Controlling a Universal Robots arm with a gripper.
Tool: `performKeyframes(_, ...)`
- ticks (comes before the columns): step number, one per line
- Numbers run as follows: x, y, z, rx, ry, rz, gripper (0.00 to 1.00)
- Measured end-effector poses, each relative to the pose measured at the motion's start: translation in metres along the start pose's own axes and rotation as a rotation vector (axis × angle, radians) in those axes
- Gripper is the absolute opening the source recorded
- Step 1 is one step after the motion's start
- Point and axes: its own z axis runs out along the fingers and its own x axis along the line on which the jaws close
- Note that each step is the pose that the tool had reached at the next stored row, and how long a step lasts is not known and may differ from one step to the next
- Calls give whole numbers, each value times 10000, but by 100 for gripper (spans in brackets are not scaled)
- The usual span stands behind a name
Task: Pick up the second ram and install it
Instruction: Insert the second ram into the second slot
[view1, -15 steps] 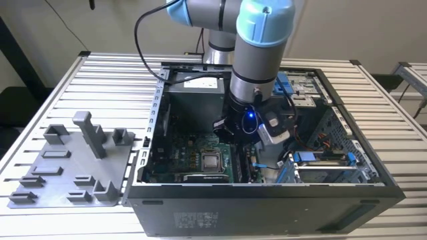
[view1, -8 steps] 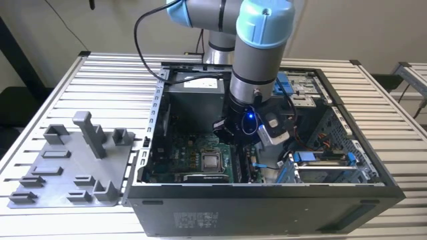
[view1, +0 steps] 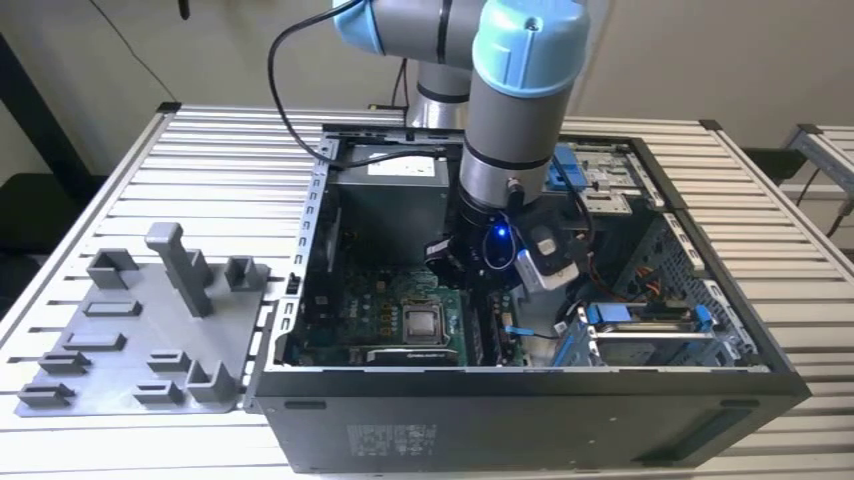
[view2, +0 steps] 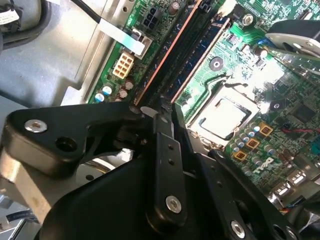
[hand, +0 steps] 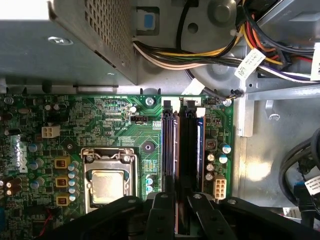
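Observation:
My gripper is deep inside the open computer case, low over the motherboard's long black memory slots. In both wrist views its black fingers stand close together, straddling a thin dark stick seen edge-on. That stick is the second ram, which runs along a slot away from the gripper. In the second wrist view the gripper meets the near end of the second ram. Beside it another slot shows a copper-coloured edge.
The processor socket lies beside the slots on the green board. The grey power supply and a cable bundle sit beyond them. A grey tray with plastic blocks lies outside the case at the exterior view's left.

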Motion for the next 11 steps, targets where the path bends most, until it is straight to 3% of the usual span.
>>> performKeyframes(2, -2, 0, -20, -3, 4, 0, 21)
performKeyframes(8, -7, -6, -293, 2, 7, 1, 21)
performKeyframes(11, -8, -6, -319, -2, 5, 0, 21)
